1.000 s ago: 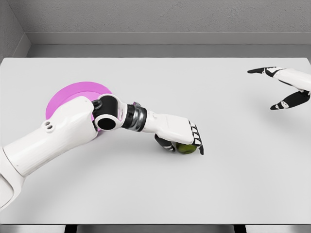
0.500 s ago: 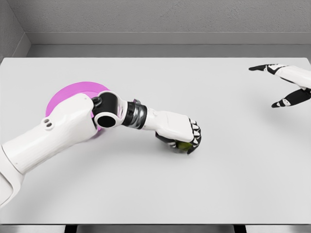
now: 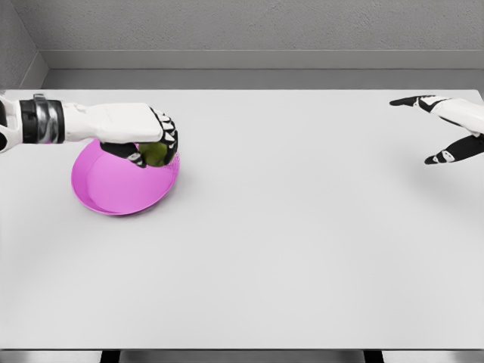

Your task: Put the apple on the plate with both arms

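My left hand (image 3: 140,140) fingers curl round the smooth green apple (image 3: 155,153) over the glossy round pink plate (image 3: 113,189); right hand (image 3: 446,128) fingers spread, empty.

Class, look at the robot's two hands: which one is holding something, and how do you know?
The left hand, over the pink plate: its fingers curl around the green apple. The right hand, at the table's far right edge, is spread open and holds nothing.
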Available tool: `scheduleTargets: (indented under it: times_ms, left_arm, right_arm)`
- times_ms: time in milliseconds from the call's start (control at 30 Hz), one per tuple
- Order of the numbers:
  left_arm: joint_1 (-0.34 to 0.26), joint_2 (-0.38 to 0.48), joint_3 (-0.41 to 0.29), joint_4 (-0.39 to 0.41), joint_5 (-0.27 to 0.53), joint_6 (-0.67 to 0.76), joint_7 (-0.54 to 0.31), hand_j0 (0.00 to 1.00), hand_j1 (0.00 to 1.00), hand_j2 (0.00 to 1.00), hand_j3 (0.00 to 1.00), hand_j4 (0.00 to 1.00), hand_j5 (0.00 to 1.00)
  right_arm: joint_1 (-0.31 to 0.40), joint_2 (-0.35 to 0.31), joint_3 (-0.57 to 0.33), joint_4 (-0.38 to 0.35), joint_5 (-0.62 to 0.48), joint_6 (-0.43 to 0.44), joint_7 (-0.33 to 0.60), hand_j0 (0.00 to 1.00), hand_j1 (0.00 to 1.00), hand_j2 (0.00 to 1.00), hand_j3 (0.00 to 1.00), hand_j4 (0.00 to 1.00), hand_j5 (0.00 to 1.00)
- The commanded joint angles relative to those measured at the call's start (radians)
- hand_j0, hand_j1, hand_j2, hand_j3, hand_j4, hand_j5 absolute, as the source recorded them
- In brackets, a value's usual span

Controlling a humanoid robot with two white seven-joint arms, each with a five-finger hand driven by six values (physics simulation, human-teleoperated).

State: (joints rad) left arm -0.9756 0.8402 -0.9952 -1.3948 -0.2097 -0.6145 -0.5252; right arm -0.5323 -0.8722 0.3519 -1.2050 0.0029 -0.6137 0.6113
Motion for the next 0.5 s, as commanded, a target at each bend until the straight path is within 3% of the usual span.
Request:
scheduleTargets:
  times_ms: [0,67,167,200,367,433,467]
  left_arm:
    - [0.002,0.034,0.012,0.054,0.012,0.004,-0.004,0.39,0.39,0.39,0.39,0.39,0.39]
    - [0.014,0.031,0.012,0.056,0.012,0.004,-0.004,0.45,0.45,0.45,0.45,0.45,0.45]
    - [0.014,0.028,0.010,0.091,0.021,0.004,0.004,0.95,0.95,0.95,0.95,0.95,0.95]
    - [0.014,0.025,0.010,0.092,0.021,0.004,0.005,1.00,1.00,1.00,1.00,1.00,1.00]
    - [0.014,0.027,0.012,0.095,0.023,0.004,0.005,1.00,1.00,1.00,1.00,1.00,1.00]
    - [0.012,0.027,0.015,0.203,0.050,0.004,0.007,1.00,1.00,1.00,1.00,1.00,1.00]
    - [0.012,0.027,0.053,0.266,0.052,0.004,0.007,1.00,1.00,1.00,1.00,1.00,1.00]
  right_arm:
    - [0.000,-0.001,-0.002,-0.001,-0.008,0.003,0.000,1.00,1.00,1.00,1.00,1.00,1.00]
    - [0.000,-0.001,-0.002,-0.001,-0.009,0.003,0.000,1.00,1.00,1.00,1.00,1.00,1.00]
    - [0.002,-0.001,-0.002,-0.002,-0.008,0.003,0.000,1.00,1.00,1.00,1.00,1.00,1.00]
    - [0.002,-0.001,-0.002,-0.004,-0.008,0.003,0.000,1.00,1.00,1.00,1.00,1.00,1.00]
    - [0.002,-0.002,-0.002,-0.005,-0.008,0.003,0.000,1.00,1.00,1.00,1.00,1.00,1.00]
    - [0.000,-0.002,-0.002,-0.005,-0.008,0.003,0.000,1.00,1.00,1.00,1.00,1.00,1.00]
    - [0.000,-0.002,-0.002,-0.005,-0.008,0.003,0.000,1.00,1.00,1.00,1.00,1.00,1.00]
